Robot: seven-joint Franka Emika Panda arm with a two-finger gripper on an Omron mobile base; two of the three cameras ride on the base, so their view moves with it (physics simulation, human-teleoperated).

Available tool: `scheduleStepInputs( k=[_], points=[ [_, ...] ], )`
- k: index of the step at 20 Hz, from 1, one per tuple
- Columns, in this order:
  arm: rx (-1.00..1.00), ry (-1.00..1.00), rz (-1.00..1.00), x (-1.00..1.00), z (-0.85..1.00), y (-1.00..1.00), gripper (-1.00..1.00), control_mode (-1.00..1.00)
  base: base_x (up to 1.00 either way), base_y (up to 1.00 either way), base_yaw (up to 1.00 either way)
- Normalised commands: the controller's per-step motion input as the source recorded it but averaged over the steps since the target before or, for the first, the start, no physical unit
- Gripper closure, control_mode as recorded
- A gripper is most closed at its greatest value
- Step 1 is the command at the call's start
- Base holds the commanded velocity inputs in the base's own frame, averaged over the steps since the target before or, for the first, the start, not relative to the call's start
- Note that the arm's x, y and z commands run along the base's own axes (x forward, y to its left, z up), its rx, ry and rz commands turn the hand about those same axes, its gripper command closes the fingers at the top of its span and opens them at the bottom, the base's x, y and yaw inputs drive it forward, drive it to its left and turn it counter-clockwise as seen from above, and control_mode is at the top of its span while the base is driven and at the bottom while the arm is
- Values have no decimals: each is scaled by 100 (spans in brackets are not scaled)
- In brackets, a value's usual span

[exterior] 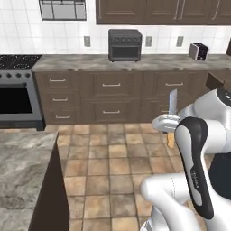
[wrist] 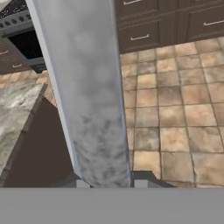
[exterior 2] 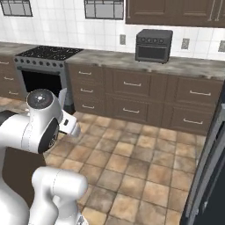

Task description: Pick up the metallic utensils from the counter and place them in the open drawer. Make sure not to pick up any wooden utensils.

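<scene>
The metallic utensil (wrist: 87, 92) reads as a knife: a flat, bluish-grey blade that runs up from between the fingertips in the hand view, mottled silver, with a pale bevelled edge down one side. In the left base view the same blade stands upright above the gripper (exterior: 168, 121), and a short tan handle hangs below the hand. It looks stiff and light, so its weight should not trouble the grip. The smooth edges are probably slippery, though, and a long blade can pivot between narrow pads if the arm swings hard. The hold seems to sit near where blade meets handle, a sensible spot since it keeps the length balanced.

The jaws stand apart, clamped on the knife's narrow edges.

The knife is carried in the air over the tan tiled floor (wrist: 183, 113), clear of the grey-brown marbled counter (exterior: 20, 167) at the near left. Across the floor stands a run of dark brown cabinets (exterior: 113, 97) with a toaster oven (exterior: 125, 45) on top and a stove (exterior: 16, 85) to one side.
</scene>
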Motion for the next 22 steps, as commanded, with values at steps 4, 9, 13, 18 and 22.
scheduleStepInputs(
  k=[4, 9, 13, 18, 22],
  points=[
    [0, 0, 0, 0, 0, 0, 100, 100, 100, -26, 0],
    [0, 0, 0, 0, 0, 0, 100, 100, 100, -33, 0],
    [0, 0, 0, 0, 0, 0, 100, 100, 100, -49, 0],
    [0, 0, 0, 0, 0, 0, 100, 100, 100, -54, -3],
    [0, 0, 0, 0, 0, 0, 100, 100, 100, -65, -16]
  ],
)
